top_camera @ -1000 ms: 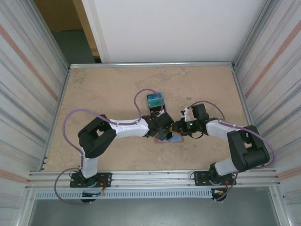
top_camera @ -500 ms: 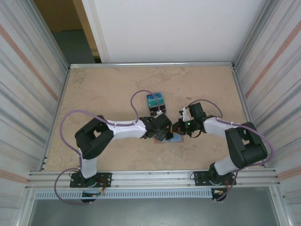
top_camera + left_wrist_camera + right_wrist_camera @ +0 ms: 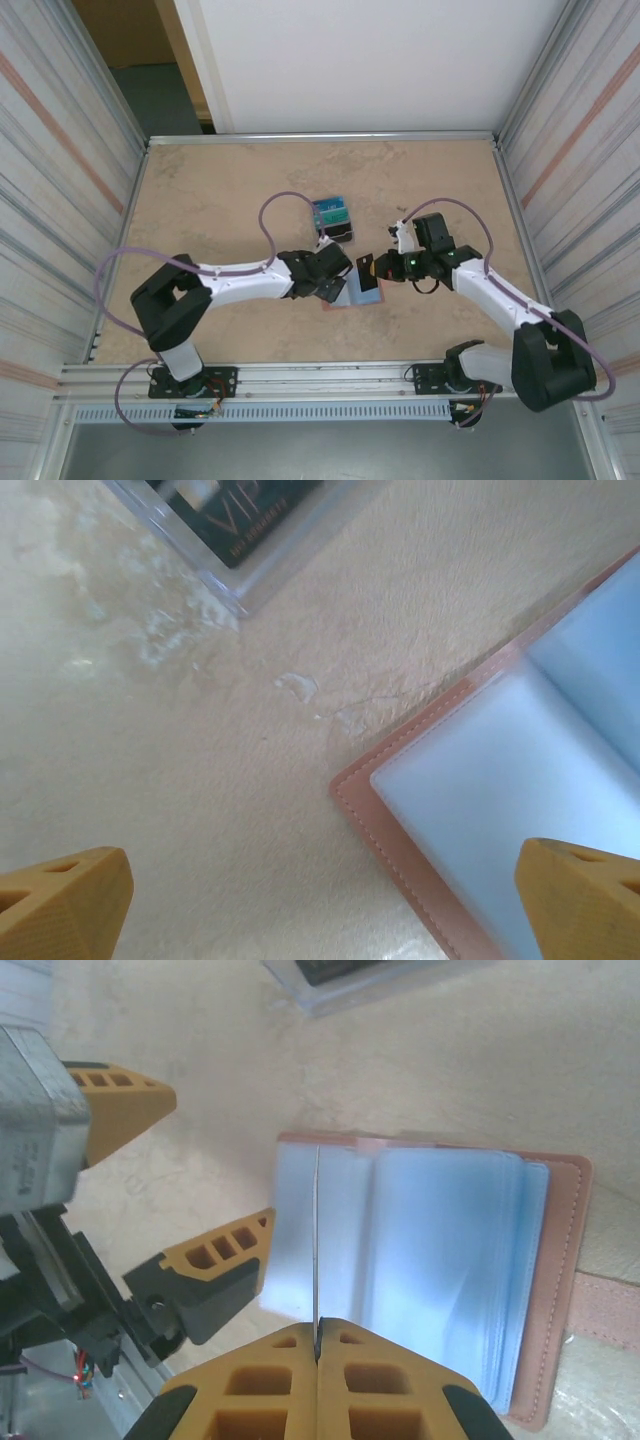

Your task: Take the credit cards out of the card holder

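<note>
Holder (image 3: 362,296): lies open and flat on the table (image 3: 220,200), blue-grey inside up, just toward 6 o'clock of the table's middle. This leaves the sleeves reachable from above.
Right gripper (image 3: 317,1345): clamped shut on one card (image 3: 316,1240), pinched at its near edge.
Card: seen edge-on, upright over the holder's page nearer the right arm. Judged a straight pull along the sleeve. Whether its far end has cleared the sleeve cannot be told.
Left gripper (image 3: 320,905): jaws spread wide, holding nothing. It sits at the holder's 9 o'clock edge, one fingertip over the blue-grey inside and the other over bare table. It is raised above the holder, not steadying it.
Stand (image 3: 333,218): at 11 o'clock of the holder, apart from it, teal cards showing.
Progress: one card in hand; what remains in the sleeves is unclear.
</note>
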You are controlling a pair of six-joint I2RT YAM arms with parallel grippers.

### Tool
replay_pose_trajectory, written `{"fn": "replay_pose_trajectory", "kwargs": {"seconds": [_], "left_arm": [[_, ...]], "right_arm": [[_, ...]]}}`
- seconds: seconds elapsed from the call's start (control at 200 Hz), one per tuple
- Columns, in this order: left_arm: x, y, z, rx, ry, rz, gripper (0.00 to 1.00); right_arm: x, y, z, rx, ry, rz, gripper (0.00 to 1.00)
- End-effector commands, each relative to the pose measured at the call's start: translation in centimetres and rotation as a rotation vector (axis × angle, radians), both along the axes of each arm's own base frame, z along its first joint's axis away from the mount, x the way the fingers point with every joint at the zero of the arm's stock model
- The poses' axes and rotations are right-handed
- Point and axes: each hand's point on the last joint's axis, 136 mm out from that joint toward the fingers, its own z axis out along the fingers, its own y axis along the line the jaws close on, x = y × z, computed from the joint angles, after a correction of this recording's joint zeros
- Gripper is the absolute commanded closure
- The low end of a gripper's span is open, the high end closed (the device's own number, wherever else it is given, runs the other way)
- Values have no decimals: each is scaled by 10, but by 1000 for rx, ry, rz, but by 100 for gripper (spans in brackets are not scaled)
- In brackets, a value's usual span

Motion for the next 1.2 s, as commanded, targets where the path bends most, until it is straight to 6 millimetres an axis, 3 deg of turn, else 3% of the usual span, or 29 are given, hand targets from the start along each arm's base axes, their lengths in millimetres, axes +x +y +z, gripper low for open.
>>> {"fn": "replay_pose_trajectory", "kwargs": {"seconds": [0.0,0.2,0.421,0.606,0.762,0.912,1.007,1.102,1.163,1.198], "left_arm": [[6,11,40,-76,-75,55,1],[2,8,93,-257,-156,-26,1],[-35,-15,147,-456,-170,-495,11],[-55,-4,151,-415,-125,-721,14],[-73,-7,162,-489,-77,-878,17],[-81,-11,160,-487,-22,-946,23],[-83,-16,157,-497,12,-966,40],[-86,-21,154,-521,48,-990,70],[-88,-23,153,-532,64,-1000,96],[-87,-24,154,-535,62,-999,100]], "right_arm": [[-6,6,27,33,-88,60,100],[-22,22,53,81,-186,166,100],[-44,45,73,76,-273,356,100],[-59,65,95,103,-353,498,100],[-72,79,104,96,-389,607,100],[-78,87,109,106,-390,670,100],[-80,92,109,103,-386,696,100],[-80,96,110,105,-381,714,100],[-80,98,111,105,-385,720,100],[-79,98,110,101,-382,718,100]]}}
